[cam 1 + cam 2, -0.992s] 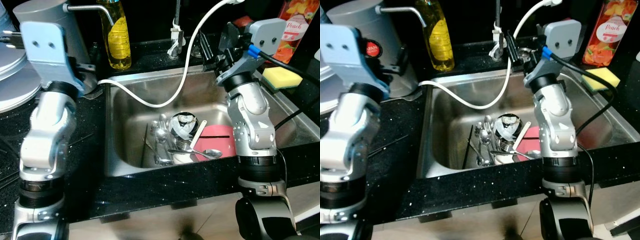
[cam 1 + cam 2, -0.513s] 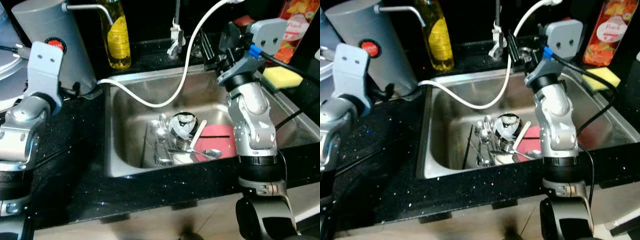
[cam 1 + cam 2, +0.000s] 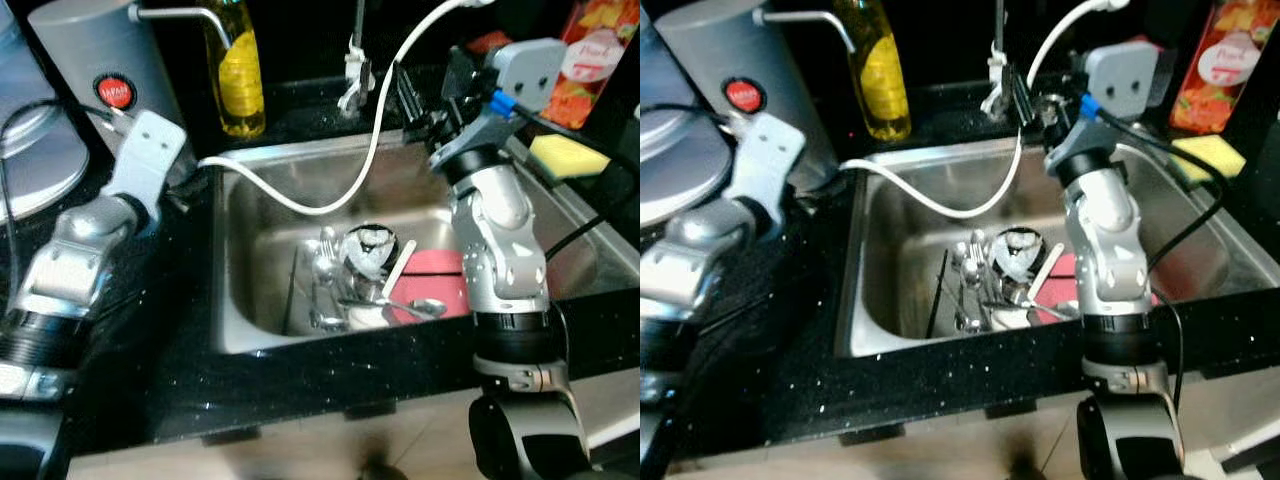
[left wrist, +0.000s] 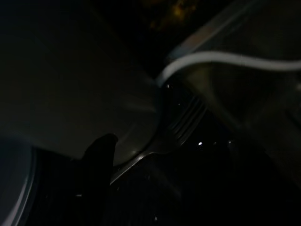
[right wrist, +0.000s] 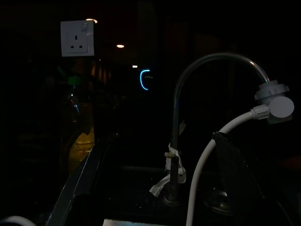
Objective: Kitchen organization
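Observation:
The steel sink [image 3: 255, 300] holds several spoons and forks [image 3: 322, 275], a shiny round bowl [image 3: 368, 245], a white spatula [image 3: 400, 268] and a pink plate [image 3: 445, 275]. My left gripper [image 3: 183, 178] is low over the black counter at the sink's left back corner, beside the grey canister [image 3: 100, 70]. In the left wrist view a fork [image 4: 176, 129] lies on the counter against the canister's base. My right gripper [image 3: 412, 95] is raised at the sink's back edge, open and holding nothing, facing the faucet [image 5: 176, 141].
A white hose [image 3: 330, 205] runs from the faucet across the sink to the left counter. A yellow bottle [image 3: 240, 80] stands behind the sink. A yellow sponge [image 3: 568, 155] and a peach carton [image 3: 590, 60] are at the right. A grey lid [image 3: 35, 160] lies far left.
My left arm has come down from high over the counter to low beside the canister, near the sink's corner. The right arm has stayed in place.

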Controlling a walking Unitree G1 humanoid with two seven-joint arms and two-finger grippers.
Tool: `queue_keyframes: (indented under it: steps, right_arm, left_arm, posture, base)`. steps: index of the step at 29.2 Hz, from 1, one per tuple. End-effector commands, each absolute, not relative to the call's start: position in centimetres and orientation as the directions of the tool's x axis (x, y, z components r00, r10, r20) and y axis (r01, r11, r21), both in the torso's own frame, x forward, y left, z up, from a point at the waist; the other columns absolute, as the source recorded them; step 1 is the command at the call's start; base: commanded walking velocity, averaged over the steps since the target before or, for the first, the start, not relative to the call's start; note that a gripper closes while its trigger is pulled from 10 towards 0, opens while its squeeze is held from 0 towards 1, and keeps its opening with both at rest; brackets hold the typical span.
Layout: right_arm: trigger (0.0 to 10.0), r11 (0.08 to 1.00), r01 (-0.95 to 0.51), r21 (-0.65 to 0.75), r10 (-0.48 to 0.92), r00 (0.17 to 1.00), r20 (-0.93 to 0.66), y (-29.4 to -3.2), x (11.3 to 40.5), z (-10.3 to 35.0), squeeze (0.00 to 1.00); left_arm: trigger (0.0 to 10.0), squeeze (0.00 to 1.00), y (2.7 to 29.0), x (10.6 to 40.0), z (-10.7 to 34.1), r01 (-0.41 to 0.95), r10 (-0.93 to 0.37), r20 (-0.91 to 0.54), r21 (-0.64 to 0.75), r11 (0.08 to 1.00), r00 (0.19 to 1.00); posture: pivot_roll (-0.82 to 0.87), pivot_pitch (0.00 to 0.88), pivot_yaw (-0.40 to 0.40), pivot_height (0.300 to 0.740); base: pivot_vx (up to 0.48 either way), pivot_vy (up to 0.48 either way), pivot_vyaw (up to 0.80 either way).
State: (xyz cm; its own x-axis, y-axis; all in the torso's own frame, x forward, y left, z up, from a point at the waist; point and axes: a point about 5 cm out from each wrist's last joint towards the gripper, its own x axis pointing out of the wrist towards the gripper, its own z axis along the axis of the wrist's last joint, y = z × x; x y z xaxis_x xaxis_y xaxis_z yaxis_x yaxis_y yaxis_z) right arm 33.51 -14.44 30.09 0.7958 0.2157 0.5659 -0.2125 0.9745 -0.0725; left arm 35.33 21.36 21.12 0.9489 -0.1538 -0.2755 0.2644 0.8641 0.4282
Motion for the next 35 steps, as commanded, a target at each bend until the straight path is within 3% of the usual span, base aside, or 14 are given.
queue_keyframes:
  steps: [1,10,11,12,19,20,21,24,27,28,29,30,35]
  right_arm:
    - [10.0,0.974,-0.217,-0.065,0.215,0.793,0.57,-14.3,33.5,30.3,0.0]
    - [10.0,0.974,-0.215,-0.068,0.215,0.791,0.573,-14.3,33.3,30.4,0.0]
    - [10.0,0.974,-0.215,-0.069,0.215,0.792,0.572,-14.3,33.2,30.4,0.0]
    - [10.0,0.974,-0.215,-0.07,0.216,0.792,0.571,-14.3,33.2,30.4,0.0]
    - [10.0,0.975,-0.213,-0.07,0.214,0.793,0.57,-14.3,33.2,30.4,0.0]
    - [10.0,0.974,-0.213,-0.071,0.215,0.793,0.57,-14.3,33.2,30.4,0.0]
    - [10.0,0.974,-0.214,-0.072,0.216,0.793,0.569,-14.3,33.2,30.4,0.0]
    - [10.0,0.974,-0.215,-0.073,0.217,0.793,0.569,-14.3,33.2,30.4,0.0]
    - [10.0,0.974,-0.215,-0.073,0.218,0.794,0.568,-14.3,33.2,30.4,0.0]
    - [10.0,0.974,-0.215,-0.074,0.218,0.794,0.568,-14.3,33.2,30.4,0.0]
    - [10.0,0.974,-0.215,-0.074,0.218,0.794,0.568,-14.3,33.2,30.4,0.0]
    - [10.0,0.974,-0.216,-0.073,0.219,0.794,0.567,-14.3,33.2,30.4,0.0]
    - [10.0,0.973,-0.22,-0.072,0.222,0.795,0.564,-14.2,33.2,30.4,0.0]
  left_arm:
    - [10.0,0.0,21.1,35.8,20.9,0.271,-0.156,-0.276,0.45,0.851,0.948]
    - [10.0,0.0,19.9,38.0,20.6,0.285,-0.188,-0.236,0.495,0.821,0.953]
    - [8.5,0.0,19.8,38.4,20.6,0.282,-0.188,-0.228,0.51,0.813,0.955]
    - [8.0,0.0,19.8,38.6,20.4,0.279,-0.18,-0.235,0.515,0.811,0.955]
    - [8.9,0.0,20.0,39.3,19.8,0.245,-0.129,-0.252,0.513,0.823,0.959]
    - [8.3,0.0,20.2,39.5,19.7,0.232,-0.112,-0.254,0.509,0.829,0.961]
    - [6.3,0.0,20.2,39.6,19.5,0.226,-0.104,-0.263,0.495,0.839,0.959]
    - [6.2,0.0,20.3,39.7,19.2,0.22,-0.089,-0.277,0.484,0.847,0.957]
    - [4.9,0.0,20.3,39.8,19.1,0.21,-0.076,-0.281,0.488,0.847,0.957]
    - [1.9,0.0,20.3,39.8,19.1,0.201,-0.064,-0.278,0.501,0.842,0.958]
    - [1.9,0.0,20.3,39.8,19.1,0.201,-0.064,-0.278,0.501,0.842,0.958]
    - [0.1,0.0,20.3,39.8,19.1,0.199,-0.061,-0.273,0.512,0.836,0.96]
    - [0.0,0.0,19.9,39.7,19.3,0.199,-0.066,-0.254,0.543,0.816,0.965]
  posture:
    - [-0.06,0.036,0.065,0.74]
    - [-0.08,0.047,0.071,0.74]
    - [-0.08,0.048,0.073,0.74]
    - [-0.09,0.052,0.075,0.74]
    - [-0.09,0.055,0.073,0.74]
    - [-0.09,0.055,0.073,0.74]
    - [-0.09,0.056,0.072,0.74]
    - [-0.1,0.057,0.071,0.74]
    - [-0.09,0.057,0.069,0.74]
    - [-0.09,0.057,0.069,0.74]
    - [-0.09,0.057,0.069,0.74]
    - [-0.09,0.058,0.068,0.74]
    - [-0.08,0.062,0.066,0.74]
  base:
    - [0.0,0.0,0.0]
    - [0.0,0.0,0.0]
    - [0.0,0.0,0.0]
    - [0.0,0.0,0.0]
    - [0.0,0.0,0.0]
    - [0.0,0.0,0.0]
    - [0.0,0.0,0.0]
    - [0.0,0.0,0.0]
    - [0.0,0.0,0.0]
    - [0.0,0.0,0.0]
    - [0.0,0.0,0.0]
    - [0.0,0.0,0.0]
    - [0.0,0.0,0.0]
